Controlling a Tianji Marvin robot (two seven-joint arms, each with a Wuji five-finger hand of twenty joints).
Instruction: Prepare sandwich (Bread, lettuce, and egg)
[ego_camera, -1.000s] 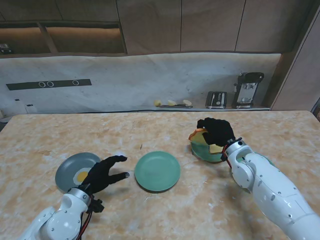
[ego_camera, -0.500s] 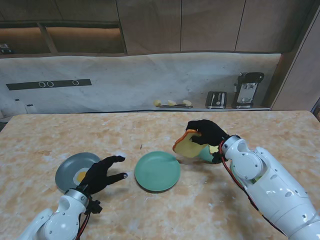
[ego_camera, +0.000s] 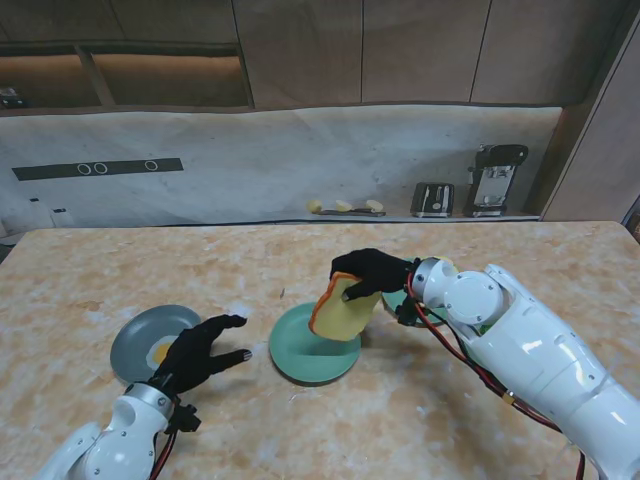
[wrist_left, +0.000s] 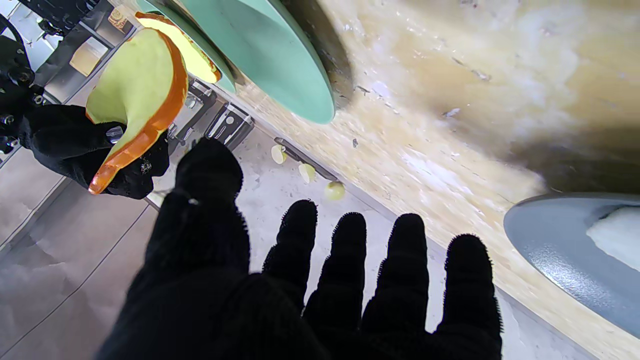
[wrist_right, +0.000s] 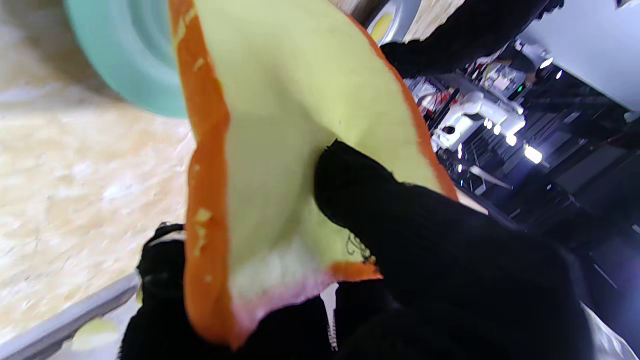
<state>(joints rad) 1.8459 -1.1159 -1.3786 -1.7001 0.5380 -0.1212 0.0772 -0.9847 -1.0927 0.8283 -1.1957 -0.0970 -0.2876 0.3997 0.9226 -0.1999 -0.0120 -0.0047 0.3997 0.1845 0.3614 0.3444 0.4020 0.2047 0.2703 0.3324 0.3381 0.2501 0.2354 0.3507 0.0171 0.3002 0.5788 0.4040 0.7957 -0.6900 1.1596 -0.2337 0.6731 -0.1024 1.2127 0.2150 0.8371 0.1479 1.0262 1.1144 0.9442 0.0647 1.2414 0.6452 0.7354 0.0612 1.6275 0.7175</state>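
Stand cam sits up high, looking down across the whole tabletop (ego_camera: 420, 420) toward the back wall. Left wrist cam looks along its own fingers (wrist_left: 345, 280), close and upside down, catching the green plate (wrist_left: 270, 55) and bread (wrist_left: 137, 95). Right wrist cam is jammed right up against the bread (wrist_right: 280, 150), plate (wrist_right: 125, 60) behind it. All three share those two.

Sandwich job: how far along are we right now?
Early. Nothing is on the green plate yet. The right hand holds a bread slice over it, not released. The egg is on the gray plate by the open left hand. Lettuce isn't visible.
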